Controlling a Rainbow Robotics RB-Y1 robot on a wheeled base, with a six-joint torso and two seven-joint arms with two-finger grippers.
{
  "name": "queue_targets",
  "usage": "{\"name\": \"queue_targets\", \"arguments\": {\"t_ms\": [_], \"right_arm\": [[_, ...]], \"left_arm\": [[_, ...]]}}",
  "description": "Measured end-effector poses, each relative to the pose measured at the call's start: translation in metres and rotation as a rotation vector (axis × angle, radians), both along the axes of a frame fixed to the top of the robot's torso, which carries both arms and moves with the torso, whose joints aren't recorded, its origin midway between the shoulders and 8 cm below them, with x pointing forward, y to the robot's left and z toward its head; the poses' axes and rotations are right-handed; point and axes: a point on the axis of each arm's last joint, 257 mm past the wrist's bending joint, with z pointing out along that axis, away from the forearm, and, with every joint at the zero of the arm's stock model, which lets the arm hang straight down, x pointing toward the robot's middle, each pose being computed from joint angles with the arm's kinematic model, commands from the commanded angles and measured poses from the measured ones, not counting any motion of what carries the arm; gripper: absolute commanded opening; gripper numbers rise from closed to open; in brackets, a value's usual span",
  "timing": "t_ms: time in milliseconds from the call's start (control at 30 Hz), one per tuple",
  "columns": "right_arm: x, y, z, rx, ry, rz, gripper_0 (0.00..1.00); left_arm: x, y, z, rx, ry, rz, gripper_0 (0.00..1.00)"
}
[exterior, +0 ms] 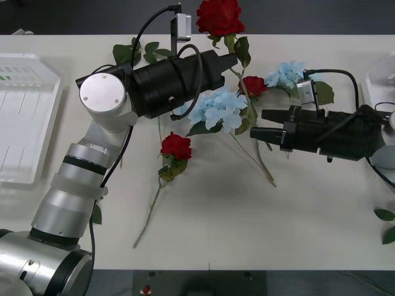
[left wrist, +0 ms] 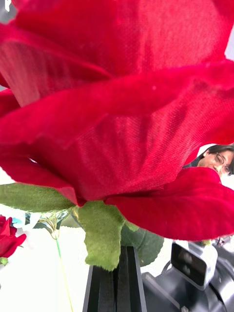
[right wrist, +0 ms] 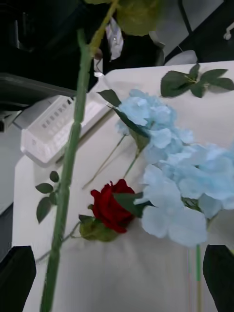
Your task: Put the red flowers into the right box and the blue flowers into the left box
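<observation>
A large dark-red rose (exterior: 220, 16) with velvety petals is gripped just under its head by the left gripper (exterior: 233, 60), whose fingers are clamped together on the stem, near the table's (exterior: 247, 234) far edge. The right gripper (exterior: 258, 123), fingers spread and empty, is held beside the pale-blue hydrangea (exterior: 217, 108) at mid-table. The slatted left box (exterior: 24, 117) is cut off at the left edge. No writing can be read.

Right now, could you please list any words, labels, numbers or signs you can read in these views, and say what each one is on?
None can be read.
Left box: small green marks near its far rim, too small to read.
Table edge: a small red mark, no legible text.
</observation>
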Motion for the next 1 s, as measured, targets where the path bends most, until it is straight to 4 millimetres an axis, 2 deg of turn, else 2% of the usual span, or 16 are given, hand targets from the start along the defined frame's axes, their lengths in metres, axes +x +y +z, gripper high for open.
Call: {"name": "queue_targets", "arguments": {"t_ms": [133, 300, 467, 500, 533, 567, 600, 633, 667, 1000], "right_arm": [[-0.001, 0.029, 0.011, 0.092, -0.001, 0.014, 1.00], [0.008, 0.049, 0.032, 0.198, -0.017, -0.016, 1.00], [0.013, 0.070, 0.037, 0.220, -0.037, -0.023, 1.00], [0.015, 0.074, 0.038, 0.217, -0.043, -0.025, 0.98], [0.016, 0.077, 0.038, 0.209, -0.050, -0.027, 0.73], [0.017, 0.078, 0.037, 0.203, -0.055, -0.028, 0.42], [0.019, 0.080, 0.037, 0.196, -0.060, -0.031, 0.29], [0.020, 0.081, 0.037, 0.191, -0.062, -0.033, 0.05], [0.020, 0.082, 0.036, 0.190, -0.061, -0.034, 0.00], [0.021, 0.092, 0.025, 0.178, -0.046, -0.050, 0.00]], "left_arm": [[0.000, 0.000, 0.000, 0.000, 0.001, 0.000, 0.00], [0.000, 0.000, -0.001, 0.001, 0.002, 0.000, 0.00], [0.000, 0.000, -0.001, 0.001, 0.002, 0.000, 0.00], [0.000, 0.000, -0.001, 0.001, 0.003, 0.000, 0.00], [0.000, 0.000, -0.001, 0.001, 0.003, 0.000, 0.00], [0.000, 0.000, -0.001, 0.001, 0.003, 0.000, 0.00], [0.000, 0.000, -0.001, 0.001, 0.003, 0.001, 0.00], [0.000, 0.000, -0.001, 0.001, 0.003, 0.001, 0.00], [0.000, 0.000, -0.001, 0.001, 0.003, 0.001, 0.00], [0.000, 0.000, -0.002, 0.001, 0.004, 0.001, 0.00]]}}
